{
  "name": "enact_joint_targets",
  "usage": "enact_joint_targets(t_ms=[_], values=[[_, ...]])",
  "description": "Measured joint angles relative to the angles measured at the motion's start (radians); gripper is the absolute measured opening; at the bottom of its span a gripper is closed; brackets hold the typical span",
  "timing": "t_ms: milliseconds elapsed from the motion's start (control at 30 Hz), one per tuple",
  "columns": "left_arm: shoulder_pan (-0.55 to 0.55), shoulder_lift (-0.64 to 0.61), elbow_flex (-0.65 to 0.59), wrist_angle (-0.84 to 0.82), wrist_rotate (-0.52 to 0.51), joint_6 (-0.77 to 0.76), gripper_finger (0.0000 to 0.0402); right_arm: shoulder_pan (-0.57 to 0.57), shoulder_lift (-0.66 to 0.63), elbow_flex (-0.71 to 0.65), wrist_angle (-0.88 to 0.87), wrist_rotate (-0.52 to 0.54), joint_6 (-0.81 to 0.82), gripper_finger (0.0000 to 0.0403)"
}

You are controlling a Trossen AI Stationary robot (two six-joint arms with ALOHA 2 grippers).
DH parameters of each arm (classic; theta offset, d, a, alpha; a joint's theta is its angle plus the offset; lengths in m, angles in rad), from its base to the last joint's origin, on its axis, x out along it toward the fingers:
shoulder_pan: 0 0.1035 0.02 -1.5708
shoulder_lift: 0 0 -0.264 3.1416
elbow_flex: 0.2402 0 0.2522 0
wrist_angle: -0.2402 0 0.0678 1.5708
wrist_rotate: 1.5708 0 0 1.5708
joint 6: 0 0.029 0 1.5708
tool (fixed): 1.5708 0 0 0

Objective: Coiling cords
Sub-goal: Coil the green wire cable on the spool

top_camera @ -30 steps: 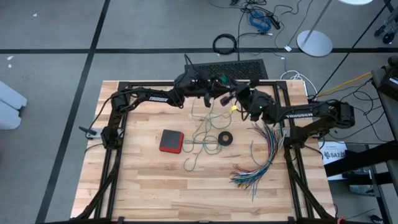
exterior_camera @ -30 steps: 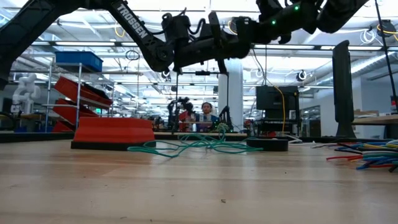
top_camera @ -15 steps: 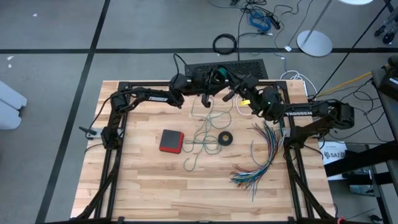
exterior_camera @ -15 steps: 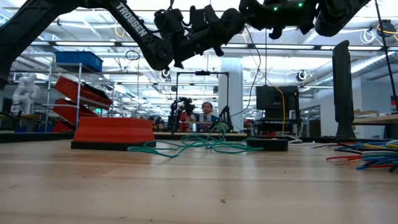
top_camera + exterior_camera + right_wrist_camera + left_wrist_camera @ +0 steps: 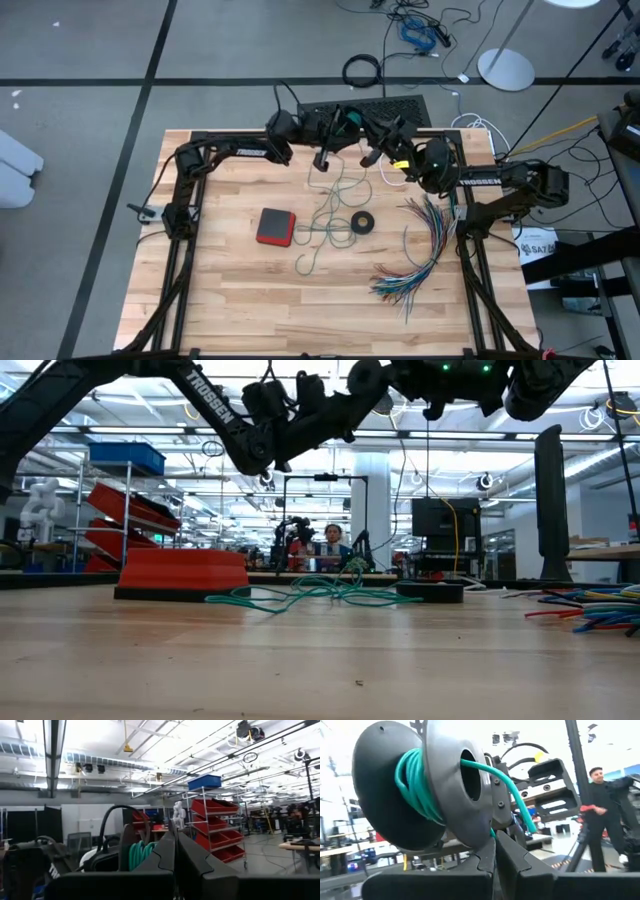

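Two grippers raised at upper centre

Left gripper [image 5: 330, 128] and right gripper [image 5: 385, 150] high over the table's far edge, close together. Left fingers [image 5: 495, 855] pressed together against a grey spool [image 5: 427, 780] wound with teal-green cord [image 5: 412, 785]; right fingers [image 5: 175, 852] pressed together. More teal cord loose mid-table [image 5: 325, 215], beside red box [image 5: 275, 226].

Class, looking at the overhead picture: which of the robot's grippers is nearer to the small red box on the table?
The left gripper is nearer; it hangs beyond the red box, toward the table's far edge. The right gripper is farther along that edge.
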Motion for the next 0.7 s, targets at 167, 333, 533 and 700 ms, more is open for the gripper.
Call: enact_joint_targets(t_ms=[167,333,533,700], values=[[0.006,0.011,-0.007,-0.044,0.051,0.02,0.0052,-0.007,-0.01,0.044,0.036,-0.003,0.004,0.0],[0.005,0.004,-0.005,-0.03,-0.017,0.054,0.0082,-0.005,-0.002,0.087,-0.025,-0.056,-0.016,0.0],[0.0,0.007,-0.005,-0.045,0.018,0.072,0.0085,-0.006,-0.004,0.123,-0.061,-0.063,-0.031,0.0],[-0.006,0.006,-0.005,-0.05,0.04,0.07,0.0085,-0.005,-0.005,0.139,-0.068,-0.065,-0.039,0.0]])
